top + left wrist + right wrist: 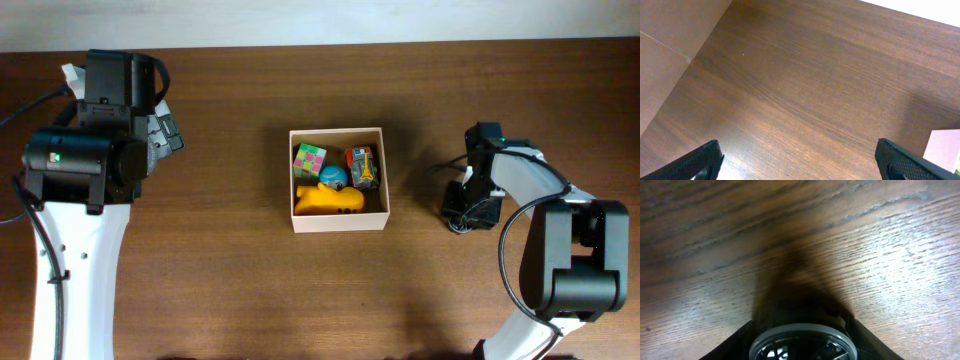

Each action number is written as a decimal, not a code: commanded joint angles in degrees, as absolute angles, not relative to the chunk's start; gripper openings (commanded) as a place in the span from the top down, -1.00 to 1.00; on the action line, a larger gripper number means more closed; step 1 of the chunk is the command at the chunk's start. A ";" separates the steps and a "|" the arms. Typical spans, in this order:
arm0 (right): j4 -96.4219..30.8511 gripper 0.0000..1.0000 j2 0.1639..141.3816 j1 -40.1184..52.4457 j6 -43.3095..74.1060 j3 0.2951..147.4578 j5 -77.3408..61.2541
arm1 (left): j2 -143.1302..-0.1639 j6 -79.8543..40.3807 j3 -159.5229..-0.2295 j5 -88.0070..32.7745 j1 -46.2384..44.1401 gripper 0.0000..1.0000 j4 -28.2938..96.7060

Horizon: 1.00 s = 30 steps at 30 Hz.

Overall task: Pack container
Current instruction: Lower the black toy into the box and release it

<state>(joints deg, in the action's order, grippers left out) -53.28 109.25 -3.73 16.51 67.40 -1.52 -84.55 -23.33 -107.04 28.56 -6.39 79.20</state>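
The container (338,222), a square white box with a tan inside, stands mid-table. It holds a multicoloured cube (309,160), a blue ball (333,178), an orange-and-grey toy (362,166) and a yellow toy (330,200). My left gripper (165,132) is far left of the box. In the left wrist view it (797,150) is wide open and empty over bare wood. My right gripper (470,200) is low at the table, right of the box. In the right wrist view its fingers (802,347) flank a dark round thing with a grey rim (802,337).
A pale corner of the box (946,146) shows at the lower right of the left wrist view. The brown wooden table (220,280) ends at a light strip along the back. Black cables hang by the right arm (520,215).
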 commanded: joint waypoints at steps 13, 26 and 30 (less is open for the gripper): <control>-62.37 0.15 93.80 7.46 15.25 83.74 -0.82 | -84.62 -22.61 -106.87 29.39 -6.22 -0.99 79.18; -46.83 0.12 96.14 28.47 10.94 89.01 1.76 | -84.62 -22.61 -106.87 29.39 -6.22 -0.98 79.18; -44.14 0.14 104.01 28.86 10.92 89.01 -0.54 | -84.62 -22.61 -106.87 29.39 -6.22 -0.98 79.18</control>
<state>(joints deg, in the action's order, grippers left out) -45.17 97.47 28.60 11.64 89.01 -0.16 -84.55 -23.33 -107.04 28.56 -6.39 79.22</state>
